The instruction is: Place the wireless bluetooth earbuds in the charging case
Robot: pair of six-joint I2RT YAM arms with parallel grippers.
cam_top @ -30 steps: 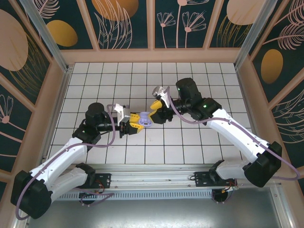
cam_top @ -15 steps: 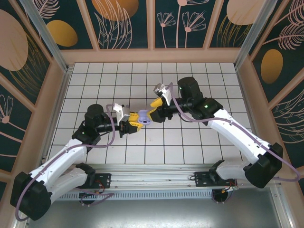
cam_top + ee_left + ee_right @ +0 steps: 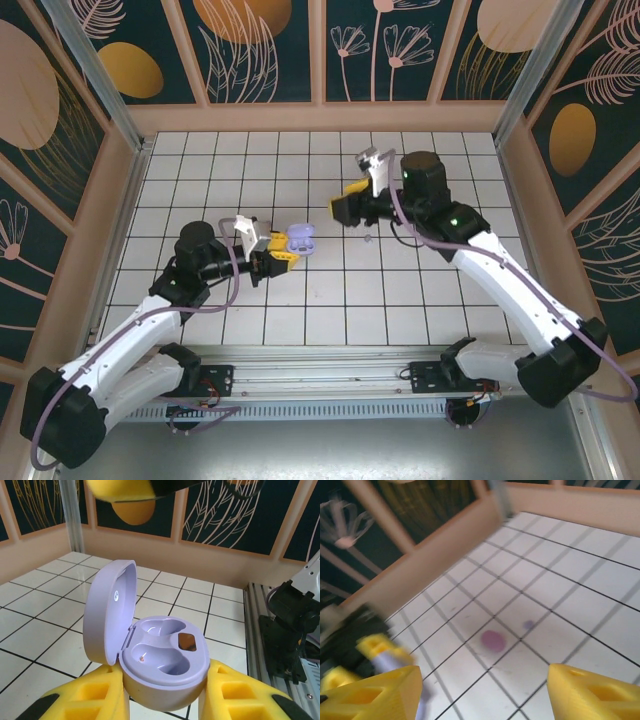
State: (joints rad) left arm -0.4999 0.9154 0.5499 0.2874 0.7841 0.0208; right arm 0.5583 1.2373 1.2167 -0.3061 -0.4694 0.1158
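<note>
The charging case [image 3: 165,652] is a lilac oval shell with its lid [image 3: 107,610] swung up to the left. Both wells inside show bare plastic. My left gripper [image 3: 165,700] is shut on the case's base, one yellow finger on each side. From above, the case [image 3: 299,240] hangs just past the left gripper [image 3: 281,251], left of the table's centre. My right gripper [image 3: 343,209] hovers open up and to the right of the case, nothing between its fingers [image 3: 370,695]. Below it, one pink-purple earbud [image 3: 493,640] lies on the tiles, blurred, with a smaller bluish speck [image 3: 528,625] close by.
The white tiled floor [image 3: 450,160] is boxed in by low tan walls [image 3: 320,118] with dark patterned panels above. An aluminium rail [image 3: 330,360] with both arm bases runs along the near edge. The right gripper's yellow tip [image 3: 120,490] hangs blurred above the case.
My right gripper has pulled away from the case, up and to the right, with its jaws a little wider. The left gripper has barely moved, still holding the case.
</note>
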